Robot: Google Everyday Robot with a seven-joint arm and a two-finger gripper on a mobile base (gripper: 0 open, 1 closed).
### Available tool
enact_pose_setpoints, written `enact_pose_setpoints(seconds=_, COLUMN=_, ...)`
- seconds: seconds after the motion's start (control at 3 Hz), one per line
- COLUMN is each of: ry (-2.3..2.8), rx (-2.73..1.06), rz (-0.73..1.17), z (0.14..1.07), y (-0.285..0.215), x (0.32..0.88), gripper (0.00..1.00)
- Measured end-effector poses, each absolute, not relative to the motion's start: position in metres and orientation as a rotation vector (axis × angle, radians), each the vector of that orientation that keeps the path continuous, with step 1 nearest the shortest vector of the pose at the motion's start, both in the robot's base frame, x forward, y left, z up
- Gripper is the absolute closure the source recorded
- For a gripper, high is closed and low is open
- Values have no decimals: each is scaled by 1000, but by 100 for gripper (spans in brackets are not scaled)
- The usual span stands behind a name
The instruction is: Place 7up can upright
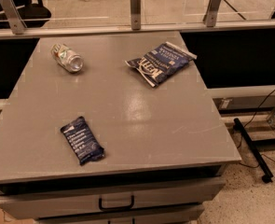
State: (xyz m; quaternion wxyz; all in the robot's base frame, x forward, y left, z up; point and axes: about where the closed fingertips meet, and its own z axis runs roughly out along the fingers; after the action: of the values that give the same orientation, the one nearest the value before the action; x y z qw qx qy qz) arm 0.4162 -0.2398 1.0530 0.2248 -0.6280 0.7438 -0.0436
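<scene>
The 7up can (67, 58) lies on its side at the far left of the grey table (127, 111). It is silvery with a white-and-green label, and its shiny end faces the front right. The gripper is not in view in this frame, and no part of the arm shows.
A large dark blue snack bag (161, 62) lies at the far right of the table. A smaller dark blue bag (82, 140) lies near the front left. A glass rail with metal posts (135, 1) runs behind the table. A drawer handle (116, 203) is below the front edge.
</scene>
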Motion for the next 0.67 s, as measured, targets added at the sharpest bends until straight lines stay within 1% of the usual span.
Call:
enact_pose_setpoints(seconds=0.33, ry=1981, rx=-1669, rz=-64, z=1061, y=-213, x=455, gripper=0)
enact_pose_setpoints(seconds=0.67, ry=1913, rx=-1643, rz=19, z=1052, y=-162, x=503, gripper=0)
